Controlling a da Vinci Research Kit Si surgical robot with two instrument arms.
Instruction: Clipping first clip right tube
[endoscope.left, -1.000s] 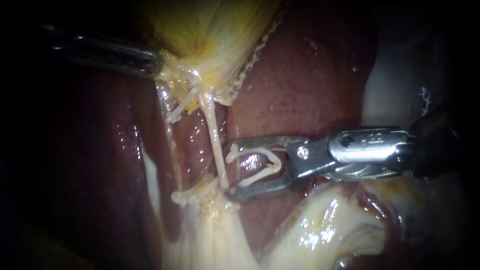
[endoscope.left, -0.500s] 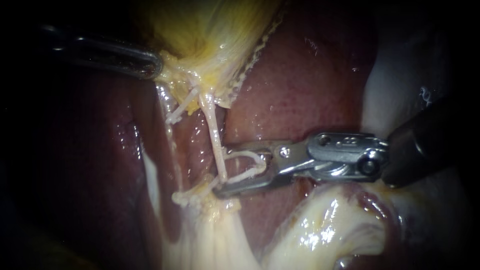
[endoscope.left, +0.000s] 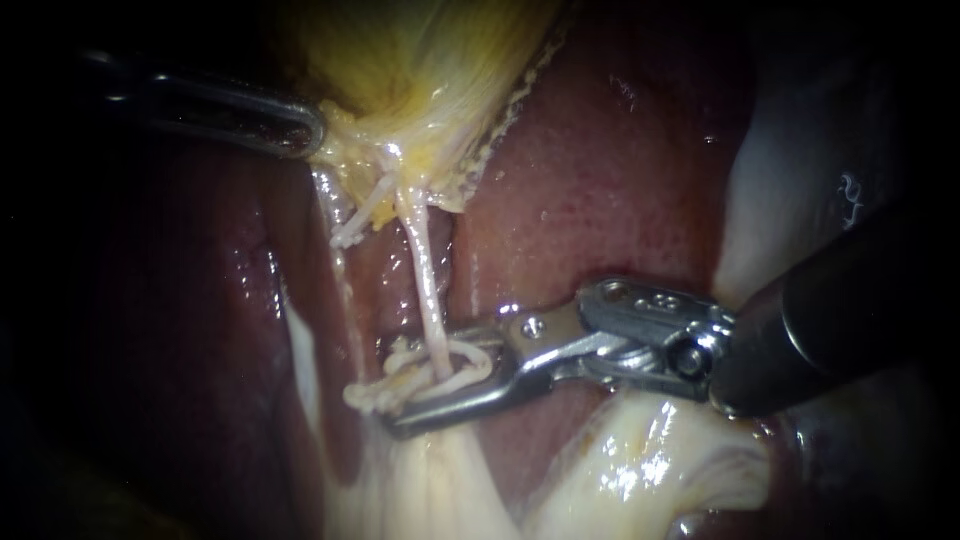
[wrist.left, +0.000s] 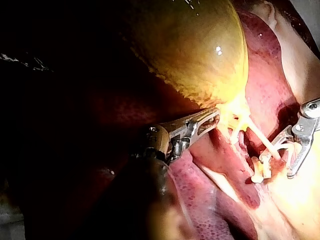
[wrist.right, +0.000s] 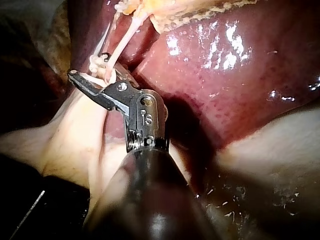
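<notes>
My right instrument (endoscope.left: 415, 385) comes in from the right, and its jaws straddle the lower end of the thin pale right tube (endoscope.left: 422, 270). A white clip (endoscope.left: 470, 365) sits between the jaws and loops around that tube; both jaws press on it, with a narrow gap left. In the right wrist view the same jaws (wrist.right: 92, 75) cross the tube (wrist.right: 125, 37). My left instrument (endoscope.left: 305, 128) is shut on the yellow gallbladder (endoscope.left: 420, 70) at its neck and holds it up. The left wrist view shows this grip (wrist.left: 212, 119).
Dark red liver (endoscope.left: 600, 180) lies behind and on both sides of the tube. A second thin pale strand (endoscope.left: 338, 270) runs to the left of the clipped tube. Glistening pale fatty tissue (endoscope.left: 650, 460) lies under the right instrument's shaft.
My right instrument has slid left and slightly down, so the tube now lies inside the clip. Its jaws have narrowed from wide apart. The left instrument and gallbladder have stayed still.
</notes>
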